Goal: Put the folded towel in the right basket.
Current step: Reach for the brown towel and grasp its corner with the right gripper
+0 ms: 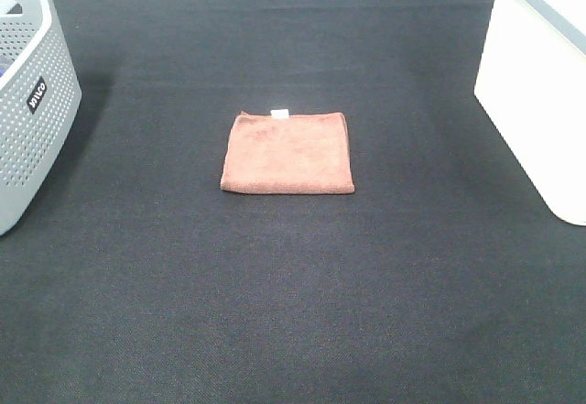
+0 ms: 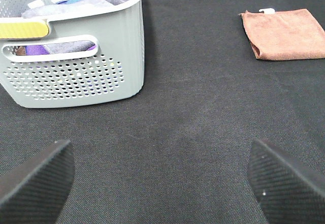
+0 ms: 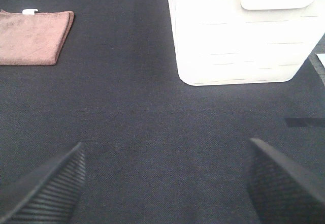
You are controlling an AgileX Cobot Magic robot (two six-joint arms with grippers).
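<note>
The folded towel [image 1: 287, 153], a rust-brown square with a small white tag on its far edge, lies flat on the black mat in the middle of the exterior view. It also shows in the left wrist view [image 2: 283, 33] and the right wrist view [image 3: 33, 37]. The right basket [image 1: 540, 83], white with a grey rim, stands at the right edge; the right wrist view shows its pale side [image 3: 238, 41]. My left gripper [image 2: 162, 183] is open and empty, well short of the towel. My right gripper [image 3: 165, 183] is open and empty, short of both towel and basket. Neither gripper shows in the exterior view.
A grey dot-perforated basket [image 1: 27, 111] with a black label stands at the left edge; the left wrist view shows it [image 2: 76, 76] holding purple and grey cloths. The black mat [image 1: 293, 312] covers the whole table.
</note>
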